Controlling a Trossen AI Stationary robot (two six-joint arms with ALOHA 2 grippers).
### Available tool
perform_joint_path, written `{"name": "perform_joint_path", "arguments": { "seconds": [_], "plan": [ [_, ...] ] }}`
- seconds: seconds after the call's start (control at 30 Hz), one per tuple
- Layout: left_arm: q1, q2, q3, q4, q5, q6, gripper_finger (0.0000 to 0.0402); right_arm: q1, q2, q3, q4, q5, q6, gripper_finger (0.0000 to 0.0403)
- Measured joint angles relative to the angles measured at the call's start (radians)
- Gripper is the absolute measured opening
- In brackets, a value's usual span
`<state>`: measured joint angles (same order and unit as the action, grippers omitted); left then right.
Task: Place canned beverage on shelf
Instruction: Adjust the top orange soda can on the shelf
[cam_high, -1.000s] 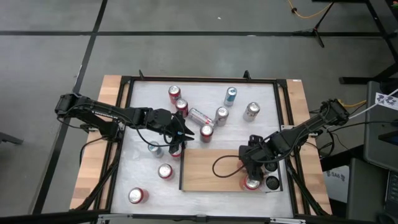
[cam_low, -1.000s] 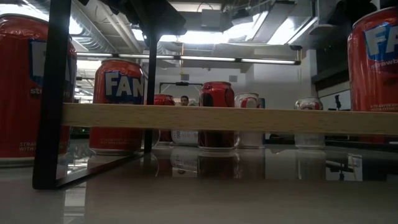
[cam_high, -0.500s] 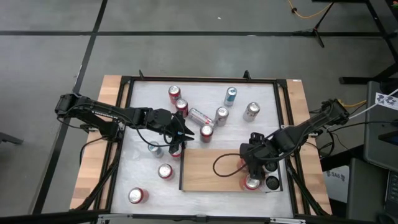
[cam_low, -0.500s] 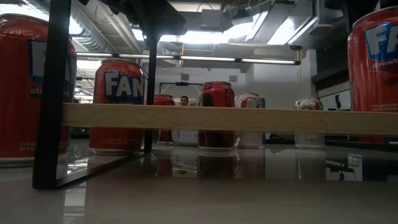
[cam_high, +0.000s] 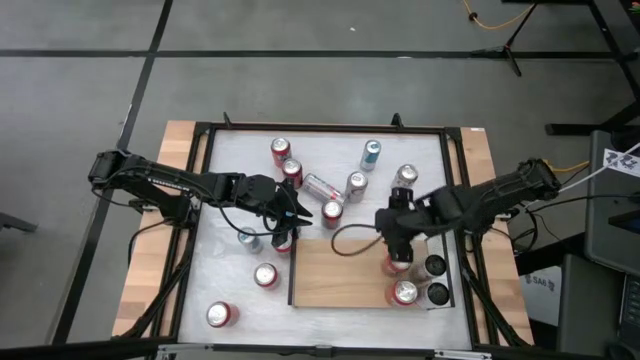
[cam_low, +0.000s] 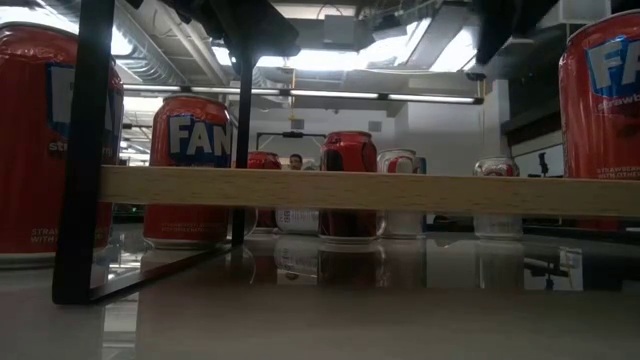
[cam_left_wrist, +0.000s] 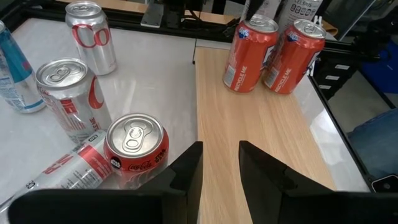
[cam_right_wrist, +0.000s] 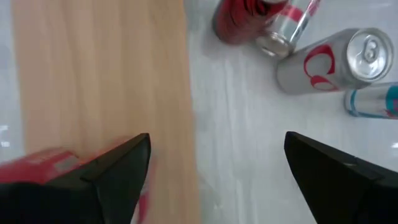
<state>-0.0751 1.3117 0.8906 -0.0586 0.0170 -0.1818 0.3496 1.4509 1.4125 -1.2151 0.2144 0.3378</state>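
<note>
The shelf (cam_high: 340, 278) is a light wooden board raised above the white tabletop on a black frame. Two red cans (cam_high: 398, 263) (cam_high: 405, 292) stand upright on its right end; the left wrist view shows them as orange cans (cam_left_wrist: 249, 53) (cam_left_wrist: 292, 56). My right gripper (cam_high: 392, 238) hangs open above the board's far right part, close to the far can, nothing between its fingers (cam_right_wrist: 217, 140). My left gripper (cam_high: 298, 215) hovers over the board's far left corner, its fingers (cam_left_wrist: 221, 152) a little apart and empty, beside an upright red cola can (cam_left_wrist: 135, 146).
Several more cans stand or lie on the tabletop beyond and left of the board, among them a lying one (cam_high: 322, 187) and a silver one (cam_high: 404, 178). Two dark round tops (cam_high: 436, 280) sit right of the board. A black cable loop (cam_high: 350, 242) hangs over the board.
My right gripper has risen and moved toward the table's far edge and a little left, off the can near the board's near right corner, turning at the wrist and staying open. Both cans on the board stay upright in place.
</note>
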Motion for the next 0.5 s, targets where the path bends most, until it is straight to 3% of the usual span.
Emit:
{"name": "perform_joint_path", "arguments": {
  "seconds": [0.23, 0.5],
  "plan": [
    [0.0, 0.0, 0.0, 0.0, 0.0, 0.0, 0.0094, -0.098, 0.0, -0.103, 0.051, -0.103, -0.134, 0.036],
    [0.0, 0.0, 0.0, 0.0, 0.0, 0.0, 0.0094, -0.108, 0.0, -0.216, 0.156, -0.205, -0.164, 0.036]
  ]
}}
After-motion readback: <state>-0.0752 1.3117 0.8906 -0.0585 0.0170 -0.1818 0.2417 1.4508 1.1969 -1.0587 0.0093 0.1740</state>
